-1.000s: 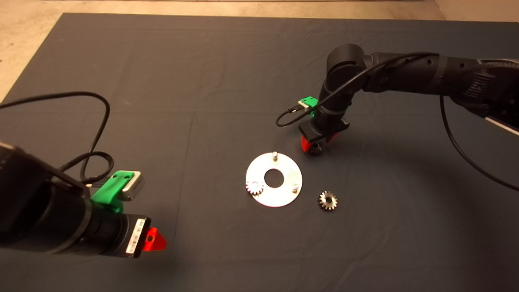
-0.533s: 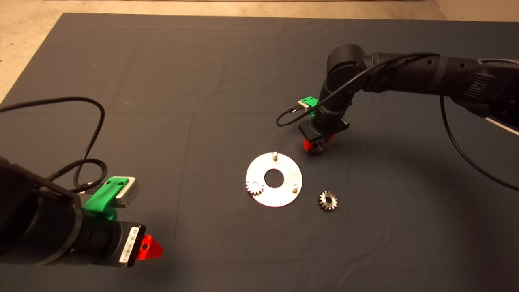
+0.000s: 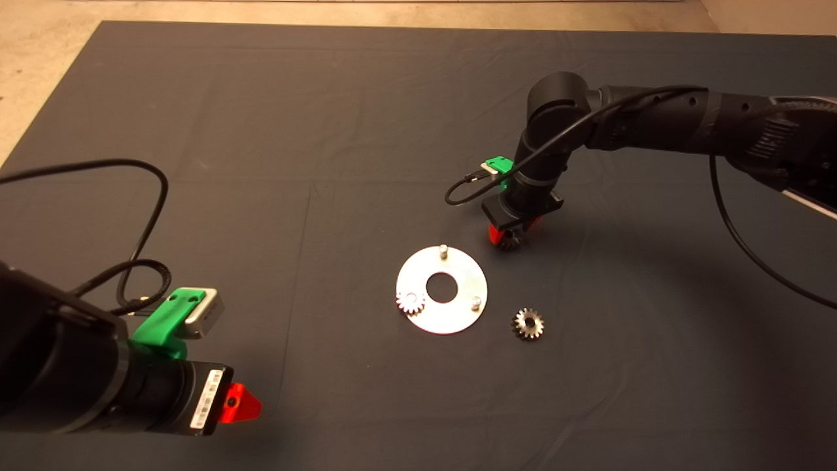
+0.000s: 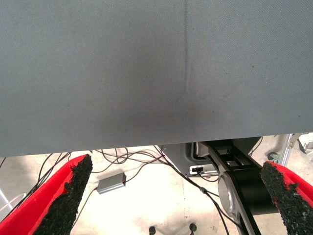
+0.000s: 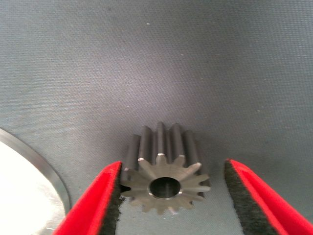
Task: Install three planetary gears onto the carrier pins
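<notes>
The round silver disc (image 3: pixel 458 314) lies mid-mat; two bare carrier pins (image 3: pixel 443 249) (image 3: pixel 477 302) stand on it. One planetary gear (image 3: pixel 410 301) sits at the disc's left rim. A second gear (image 3: pixel 528 323) lies loose on the mat to the disc's right. My right gripper (image 3: pixel 509 234) stands over a third gear (image 3: pixel 507 244) just beyond the disc. In the right wrist view this gear (image 5: pixel 164 169) is held between the gripper's red pads. My left gripper (image 3: pixel 239 403) waits at the lower left, open (image 4: pixel 176 162).
The disc's rim (image 5: pixel 29 186) shows in the right wrist view, close beside the gear. Black cables (image 3: pixel 140 216) loop over the mat at the left. In the left wrist view the mat's edge and the floor with cables (image 4: pixel 127 171) show.
The left arm has hardly moved. The right gripper has stayed over the third gear, hardly moving.
</notes>
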Robot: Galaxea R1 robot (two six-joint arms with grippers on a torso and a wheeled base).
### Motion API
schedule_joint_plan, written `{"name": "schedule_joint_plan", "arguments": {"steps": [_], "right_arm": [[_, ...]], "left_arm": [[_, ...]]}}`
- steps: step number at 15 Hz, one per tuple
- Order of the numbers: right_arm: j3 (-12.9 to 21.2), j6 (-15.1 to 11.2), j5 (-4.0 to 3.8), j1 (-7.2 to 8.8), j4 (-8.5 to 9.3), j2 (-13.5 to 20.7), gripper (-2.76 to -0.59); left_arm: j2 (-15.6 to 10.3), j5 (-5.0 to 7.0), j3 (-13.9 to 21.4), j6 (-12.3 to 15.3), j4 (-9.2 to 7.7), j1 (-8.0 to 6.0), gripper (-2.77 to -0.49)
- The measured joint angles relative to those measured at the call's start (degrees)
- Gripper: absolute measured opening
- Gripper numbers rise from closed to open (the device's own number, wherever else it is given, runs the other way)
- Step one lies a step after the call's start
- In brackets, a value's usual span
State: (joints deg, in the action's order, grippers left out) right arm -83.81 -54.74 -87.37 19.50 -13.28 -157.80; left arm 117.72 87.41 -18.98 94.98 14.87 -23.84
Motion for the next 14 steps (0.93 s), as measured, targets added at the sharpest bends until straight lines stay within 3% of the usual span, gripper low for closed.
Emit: {"name": "schedule_joint_plan", "arguments": {"steps": [1, 8, 10, 14], "right_arm": [[0.00, 0.00, 0.09, 0.00, 0.00, -0.01, -1.97], [0.02, -0.15, 0.09, -0.16, 0.00, 0.02, -1.98], [0.13, -0.19, 0.38, -0.38, 0.00, 0.16, -2.11], [1.42, -0.22, 0.13, -0.83, -0.33, 0.33, -2.19]], "left_arm": [[0.00, 0.02, 0.00, 0.00, 0.00, -0.01, -0.77], [0.00, 0.02, 0.02, 0.00, -0.04, -0.01, -0.77], [0.00, 0.02, 0.02, 0.01, -0.05, 0.00, -0.77], [0.00, 0.02, 0.02, 0.09, -0.05, 0.00, -0.77]]}}
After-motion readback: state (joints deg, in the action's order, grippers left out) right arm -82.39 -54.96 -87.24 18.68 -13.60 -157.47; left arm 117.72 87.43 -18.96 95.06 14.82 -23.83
